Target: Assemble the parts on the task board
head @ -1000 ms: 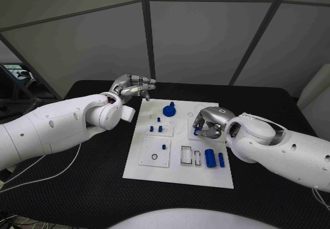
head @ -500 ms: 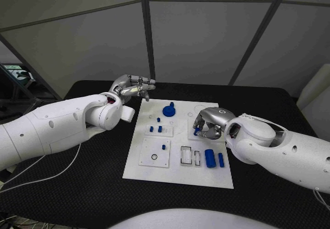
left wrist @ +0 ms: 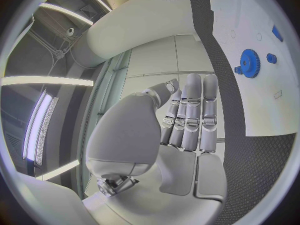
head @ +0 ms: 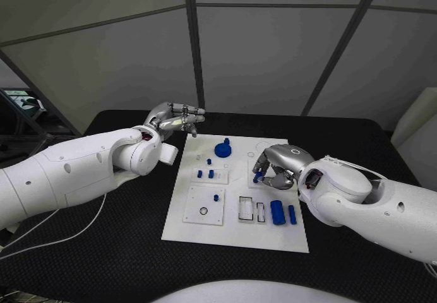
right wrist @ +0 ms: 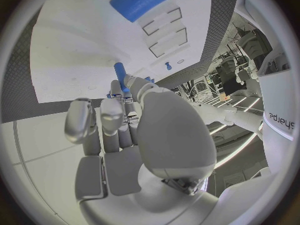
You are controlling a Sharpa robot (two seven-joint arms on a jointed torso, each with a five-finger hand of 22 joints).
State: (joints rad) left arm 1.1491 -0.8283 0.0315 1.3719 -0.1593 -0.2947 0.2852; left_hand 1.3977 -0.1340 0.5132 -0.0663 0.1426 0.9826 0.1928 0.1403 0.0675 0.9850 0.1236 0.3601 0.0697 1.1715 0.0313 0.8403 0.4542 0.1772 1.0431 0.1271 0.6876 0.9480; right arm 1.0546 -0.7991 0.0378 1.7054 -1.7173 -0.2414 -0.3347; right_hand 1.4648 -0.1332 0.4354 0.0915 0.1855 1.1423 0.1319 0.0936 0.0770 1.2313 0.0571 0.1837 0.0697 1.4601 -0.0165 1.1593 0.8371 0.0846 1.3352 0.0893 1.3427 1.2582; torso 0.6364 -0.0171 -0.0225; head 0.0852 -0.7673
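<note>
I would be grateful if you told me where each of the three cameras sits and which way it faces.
Head view: on the robot's head, looking down at the task board; both arms, left hand and right hand show.
Left wrist view: behind the left hand, whose fingers lie straight; the board's edge lies beyond.
Right wrist view: behind the right hand, which pinches a blue peg over the board.
All three share the board; the blue gear shows in two.

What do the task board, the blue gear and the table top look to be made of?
Task board: seemingly matte white plastic, smooth with cut recesses. Blue gear: likely moulded or printed plastic, uniform colour, dull sheen. Table: black covering with a fine woven or mesh texture, possibly fabric or rubber.
</note>
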